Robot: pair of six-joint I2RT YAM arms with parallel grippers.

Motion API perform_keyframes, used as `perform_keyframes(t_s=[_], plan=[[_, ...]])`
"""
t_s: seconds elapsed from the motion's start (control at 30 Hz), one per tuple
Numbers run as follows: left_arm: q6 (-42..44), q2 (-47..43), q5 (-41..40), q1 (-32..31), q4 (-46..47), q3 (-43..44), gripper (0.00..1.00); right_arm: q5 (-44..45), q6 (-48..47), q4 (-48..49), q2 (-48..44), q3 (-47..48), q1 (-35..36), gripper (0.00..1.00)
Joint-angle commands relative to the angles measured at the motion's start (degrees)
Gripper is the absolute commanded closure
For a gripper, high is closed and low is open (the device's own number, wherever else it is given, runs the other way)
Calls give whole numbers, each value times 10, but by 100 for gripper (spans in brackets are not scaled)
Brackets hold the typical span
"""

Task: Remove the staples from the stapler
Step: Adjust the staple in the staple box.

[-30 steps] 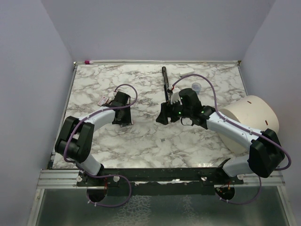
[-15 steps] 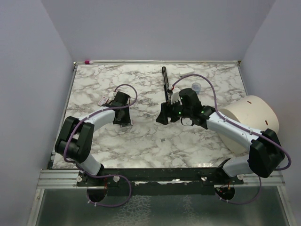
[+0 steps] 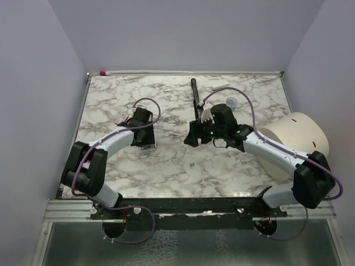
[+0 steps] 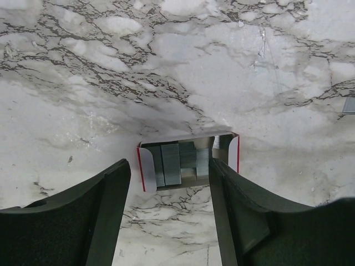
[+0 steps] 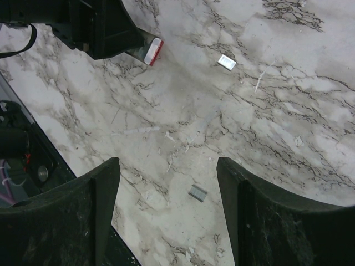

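The open box of staples lies flat between the spread fingertips of the left gripper (image 4: 169, 163), one end behind a finger; nothing is clamped.

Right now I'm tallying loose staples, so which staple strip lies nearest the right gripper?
The dull grey strip showing between the fingers of the right gripper; the brighter strip lies farther out, nearer the box of staples.

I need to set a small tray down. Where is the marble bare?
Bare: the far-left marble between the left claw and the back edge, and the near strip along the front edge. Crowded: loose staples lie by the right claw; black bar, white block and cream cylinder fill the right half.
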Motion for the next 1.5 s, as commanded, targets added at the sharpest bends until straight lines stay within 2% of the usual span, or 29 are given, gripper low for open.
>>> perform_keyframes(t_s=[0.0,0.17,0.3,0.4,0.53,0.7,0.87,1.03,1.47], plan=[[-8,-39,7,-2,-16,-1,37,-2,-9,12,12,3,-3,30],[0,-89,2,4,-34,9,29,-33,-48,44,42,14,-2,29],[4,-127,43,47,-26,-2,22,-108,-77,63,115,67,-2,29],[-3,-152,104,104,5,-31,17,-175,-91,78,191,127,5,31],[-45,-174,167,173,49,-69,14,-223,-114,81,284,229,20,31],[-120,-173,208,233,77,-107,11,-265,-152,33,391,370,52,32],[-171,-161,228,242,107,-132,11,-286,-201,-27,469,458,83,36],[-192,-136,245,243,131,-152,13,-302,-216,-56,519,500,93,47],[-181,-111,242,251,140,-156,15,-241,-233,-111,573,549,94,53]])
